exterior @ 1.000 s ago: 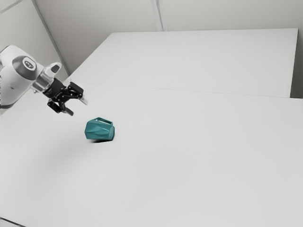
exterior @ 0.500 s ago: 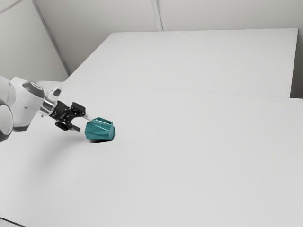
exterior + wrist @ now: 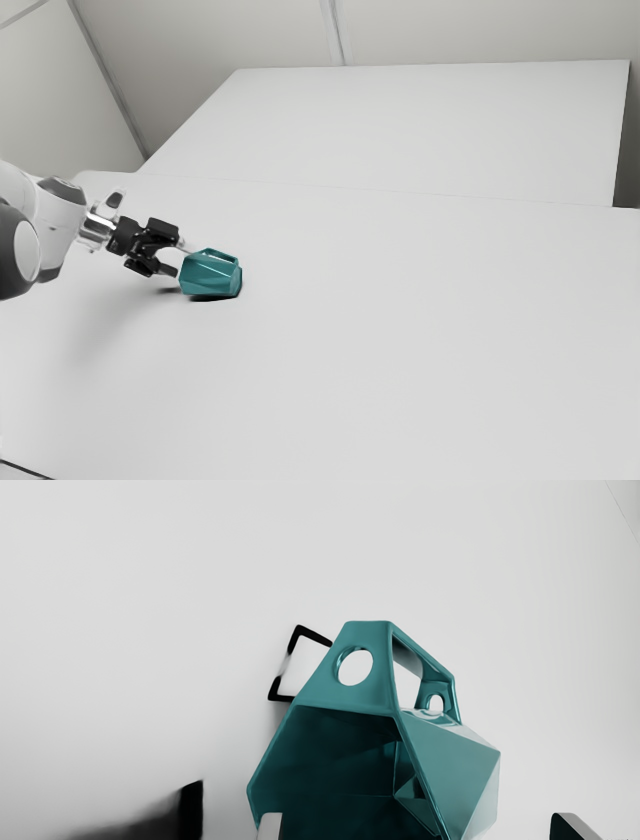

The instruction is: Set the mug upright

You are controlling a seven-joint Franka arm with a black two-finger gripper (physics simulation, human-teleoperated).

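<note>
The teal mug point(image 3: 211, 274) lies on its side on the white table, with its handle upward and its base toward the exterior view's right. My gripper point(image 3: 182, 259) is at the mouth end, its fingers apart. From the wrist view, the dark opening of the mug point(image 3: 450, 770) faces my hand. Between the widely spaced fingertips of the gripper point(image 3: 420, 826) is part of the mug; one fingertip overlaps the rim in the picture, while the other stands off to the far side of the body. Whether that first fingertip touches the rim cannot be told.
The white tabletop point(image 3: 400, 330) extends around the mug. A raised white surface or panel point(image 3: 430, 130) stands farther back in the exterior view. Dark shadows of the hand and mug fall on the table near the mug.
My hand has come down and toward the exterior view's right, up to the mug's mouth, with only a small shift in the last half second. The mug has stayed where it lay.
</note>
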